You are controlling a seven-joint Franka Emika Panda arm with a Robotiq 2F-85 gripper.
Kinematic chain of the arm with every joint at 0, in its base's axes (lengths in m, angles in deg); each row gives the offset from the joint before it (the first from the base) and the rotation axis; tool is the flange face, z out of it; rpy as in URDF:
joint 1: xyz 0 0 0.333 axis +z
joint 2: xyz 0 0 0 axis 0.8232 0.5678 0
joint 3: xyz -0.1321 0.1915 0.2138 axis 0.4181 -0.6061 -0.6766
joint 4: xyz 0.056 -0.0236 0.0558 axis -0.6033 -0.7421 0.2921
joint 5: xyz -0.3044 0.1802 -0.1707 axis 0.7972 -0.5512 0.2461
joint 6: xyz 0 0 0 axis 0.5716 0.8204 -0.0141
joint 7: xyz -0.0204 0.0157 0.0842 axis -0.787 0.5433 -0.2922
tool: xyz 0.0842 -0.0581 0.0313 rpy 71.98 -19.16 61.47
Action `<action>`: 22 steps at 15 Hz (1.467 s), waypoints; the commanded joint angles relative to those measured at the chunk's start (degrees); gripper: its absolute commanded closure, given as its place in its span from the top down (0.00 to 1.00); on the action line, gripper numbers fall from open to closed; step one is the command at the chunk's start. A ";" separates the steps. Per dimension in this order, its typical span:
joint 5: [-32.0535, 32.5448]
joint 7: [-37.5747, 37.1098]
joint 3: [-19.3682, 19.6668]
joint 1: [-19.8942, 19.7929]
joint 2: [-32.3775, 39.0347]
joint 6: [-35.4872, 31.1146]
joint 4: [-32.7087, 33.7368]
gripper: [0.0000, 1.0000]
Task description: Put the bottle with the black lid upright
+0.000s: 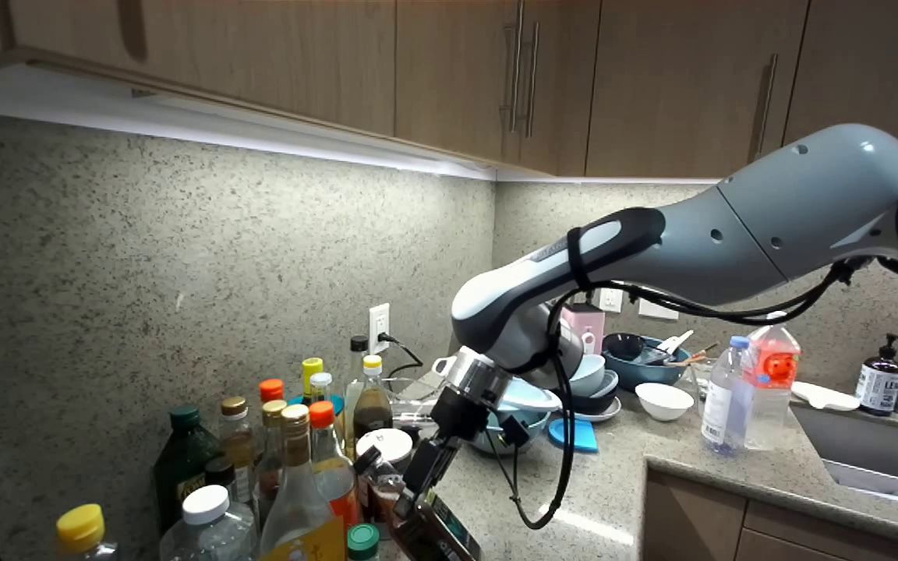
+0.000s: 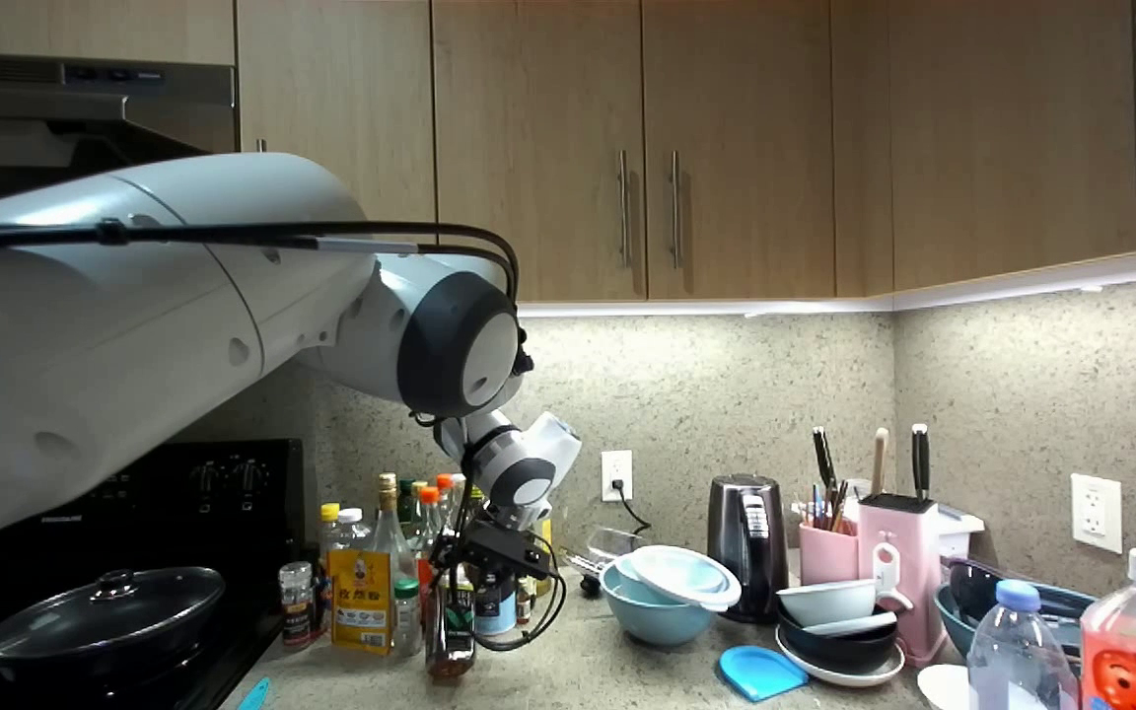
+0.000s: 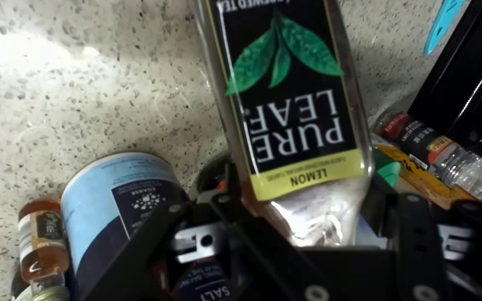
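Wrist view: the fingers (image 3: 410,234), partly spread, clasp the bottle (image 3: 287,104) by its shoulder, the body toward 12 o'clock; probably stiff, slick, moderately heavy, so steadier held mid-body.

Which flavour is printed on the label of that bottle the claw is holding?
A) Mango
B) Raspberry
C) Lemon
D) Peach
C: in the wrist view, the yellow strip on the label of the bottle held in the claw reads LEMON, shown upside down.
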 commanded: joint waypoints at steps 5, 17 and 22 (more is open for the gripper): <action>-7.55 12.40 -5.48 -4.75 -1.39 -8.56 -5.02 0.42; -20.75 40.49 -10.84 -10.58 5.45 -10.62 -0.84 0.42; -28.20 49.23 -8.97 -9.80 7.98 -7.47 3.16 0.42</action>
